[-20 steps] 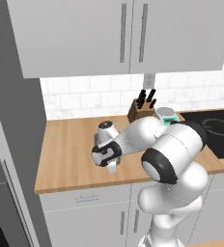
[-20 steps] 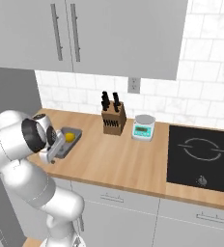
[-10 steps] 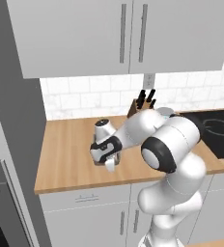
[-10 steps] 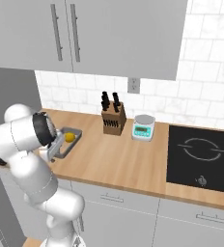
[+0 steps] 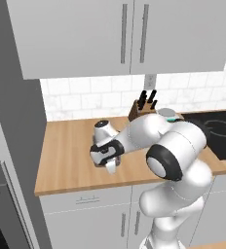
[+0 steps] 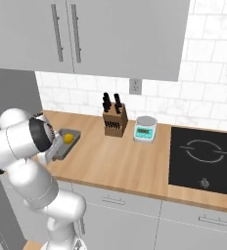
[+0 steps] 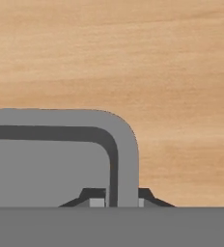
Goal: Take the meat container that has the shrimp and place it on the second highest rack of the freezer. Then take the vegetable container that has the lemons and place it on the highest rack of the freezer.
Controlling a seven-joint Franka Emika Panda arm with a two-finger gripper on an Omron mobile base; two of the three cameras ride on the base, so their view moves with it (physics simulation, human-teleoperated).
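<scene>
A: How does the tray (image 6: pixel 65 145) look?
B: We see a flat grey tray with rounded corners on the wooden table (image 6: pixel 115 156), left of the knife block (image 6: pixel 114 122), one yellow lemon (image 6: pixel 68 138) showing inside.
A: And what is hidden?
B: The arm covers its near part; the pincer (image 7: pixel 116 200) straddles its rim, tips against both sides, gripping it.

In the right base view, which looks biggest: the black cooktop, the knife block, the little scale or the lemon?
1. Cooktop
2. Knife block and scale look about alike; I won't rank them.
3. Lemon, smallest, partly hidden in its tray.
</scene>
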